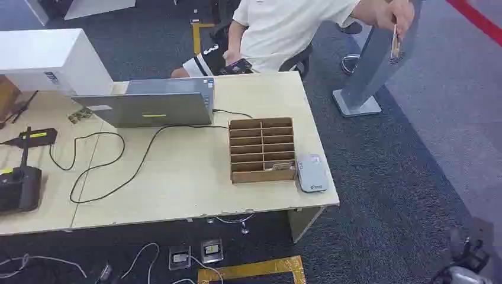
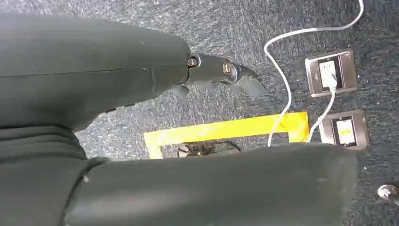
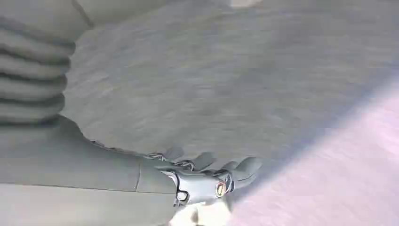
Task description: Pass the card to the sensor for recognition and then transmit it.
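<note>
A person at the far side of the table holds a thin tan card (image 1: 395, 40) upright, out past the table's right end. The grey sensor box (image 1: 311, 173) lies at the table's near right corner, against a wooden slotted card rack (image 1: 261, 149). A pale card-like piece shows in the rack's nearest slot. My right hand (image 1: 469, 258) is low at the right, beside the table, well short of the card. Over carpet, the right hand (image 3: 207, 175) holds nothing, fingers apart. My left hand (image 2: 221, 75) hangs above the floor, fingers loosely extended and empty.
A grey laptop (image 1: 155, 105) stands open mid-table with black cables trailing left. A white box (image 1: 47, 59) and black devices (image 1: 21, 186) sit at the left. A grey stand (image 1: 367, 77) rises right of the table. Floor sockets (image 2: 329, 73), a white cable and yellow tape (image 2: 226, 129) lie under the front edge.
</note>
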Motion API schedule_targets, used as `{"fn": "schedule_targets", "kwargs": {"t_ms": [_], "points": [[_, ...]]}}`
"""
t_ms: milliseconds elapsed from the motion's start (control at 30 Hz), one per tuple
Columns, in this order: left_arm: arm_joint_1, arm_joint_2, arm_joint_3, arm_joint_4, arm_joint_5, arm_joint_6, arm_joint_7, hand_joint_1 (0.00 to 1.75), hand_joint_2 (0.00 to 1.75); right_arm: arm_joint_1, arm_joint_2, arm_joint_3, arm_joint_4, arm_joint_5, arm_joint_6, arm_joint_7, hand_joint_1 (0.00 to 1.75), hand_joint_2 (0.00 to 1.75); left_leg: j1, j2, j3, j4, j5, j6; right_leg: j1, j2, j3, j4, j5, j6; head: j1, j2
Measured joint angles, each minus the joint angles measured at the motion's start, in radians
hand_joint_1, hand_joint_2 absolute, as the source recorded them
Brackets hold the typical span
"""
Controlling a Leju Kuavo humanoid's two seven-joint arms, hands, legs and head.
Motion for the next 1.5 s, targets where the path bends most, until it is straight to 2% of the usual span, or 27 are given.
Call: {"fn": "schedule_targets", "kwargs": {"t_ms": [67,167,233,333,467,567,700,867,1000,1133,1200,1300,1500], "points": [[0.001,-0.005,0.0,0.001,0.006,0.0,-0.009,0.0,0.0,-0.106,-0.053,-0.015,-0.033,-0.052,-0.013,-0.049,0.0,1.75,-0.005,0.002,-0.001,0.0,0.001,0.002,-0.005,0.002,-0.005,0.001,0.002,0.002,-0.002,0.0],[0.0,-0.009,0.0,0.001,0.013,0.0,-0.013,0.0,0.0,-0.25,-0.127,-0.014,-0.087,-0.121,-0.04,-0.026,0.0,1.75,-0.003,0.0,-0.001,0.0,0.003,0.004,-0.004,-0.001,-0.003,0.001,0.002,0.002,0.001,0.0],[0.004,-0.015,-0.001,0.002,0.019,0.0,-0.013,0.0,0.0,-0.284,-0.149,-0.003,-0.114,-0.217,-0.055,-0.052,0.0,1.75,-0.001,-0.006,-0.001,0.0,0.003,0.004,-0.001,-0.006,-0.001,0.0,0.001,0.002,0.001,0.0],[0.006,-0.019,-0.002,0.003,0.028,0.0,-0.03,0.0,0.0,-0.318,-0.164,0.042,-0.16,-0.333,-0.066,-0.128,0.0,1.75,-0.004,-0.009,-0.006,0.0,0.004,0.005,-0.004,-0.008,-0.004,0.002,0.002,0.003,-0.001,0.0],[0.003,-0.021,-0.003,0.004,0.041,0.0,-0.045,0.0,0.0,-0.453,-0.199,0.215,-0.295,-0.475,-0.139,-0.062,0.0,1.75,-0.007,-0.007,-0.006,0.0,0.004,0.005,-0.006,-0.005,-0.007,0.004,0.002,0.003,0.0,0.0],[0.003,-0.026,-0.005,0.004,0.046,0.0,-0.045,0.0,0.0,-0.535,-0.202,0.371,-0.402,-0.5,-0.167,-0.048,0.0,1.75,-0.006,-0.007,-0.007,0.0,0.005,0.006,-0.006,-0.006,-0.007,0.004,0.002,0.003,-0.001,0.0],[0.002,-0.027,-0.01,0.006,0.043,0.0,-0.045,0.0,0.0,-0.62,-0.178,0.59,-0.532,-0.397,-0.176,-0.036,0.0,1.75,-0.005,-0.009,-0.007,0.0,0.006,0.004,-0.005,-0.007,-0.007,0.005,0.002,0.003,-0.001,0.0],[0.002,-0.024,-0.027,0.006,0.032,0.0,-0.045,0.0,0.0,-0.663,-0.14,0.821,-0.641,-0.156,-0.122,-0.04,0.0,1.75,-0.004,-0.01,-0.007,0.0,0.007,0.004,-0.004,-0.01,-0.006,0.005,0.002,0.003,-0.001,0.0],[0.002,-0.022,-0.031,0.006,0.031,0.0,-0.046,0.0,0.0,-0.666,-0.119,0.937,-0.696,-0.075,-0.112,-0.049,0.0,1.75,-0.003,-0.014,-0.008,0.0,0.008,0.004,-0.003,-0.014,-0.006,0.004,0.002,0.003,0.0,0.0],[0.0,-0.016,-0.048,0.006,0.03,0.0,-0.048,0.0,0.0,-0.679,-0.083,1.077,-0.742,0.187,-0.092,-0.098,0.0,1.75,-0.003,-0.012,-0.008,0.0,0.008,0.004,-0.003,-0.01,-0.006,0.004,0.002,0.003,0.0,0.0],[-0.004,-0.015,-0.053,0.006,0.031,0.0,-0.048,0.0,0.0,-0.68,-0.059,1.134,-0.758,0.25,-0.088,-0.093,0.0,1.75,-0.002,-0.012,-0.008,0.0,0.008,0.004,-0.002,-0.011,-0.006,0.004,0.002,0.003,-0.001,0.0],[-0.003,-0.013,-0.056,0.006,0.031,0.0,-0.048,0.0,0.0,-0.68,-0.037,1.197,-0.774,0.265,-0.087,-0.088,0.0,1.75,-0.002,-0.015,-0.008,0.0,0.008,0.003,-0.002,-0.014,-0.006,0.004,0.002,0.002,0.0,0.0],[-0.002,-0.008,-0.069,0.007,0.032,0.0,-0.048,0.0,0.0,-0.683,-0.021,1.256,-0.792,0.28,-0.069,-0.105,0.0,1.75,-0.002,-0.014,-0.008,0.0,0.008,0.003,-0.002,-0.013,-0.006,0.003,0.002,0.002,0.0,0.0]]}}
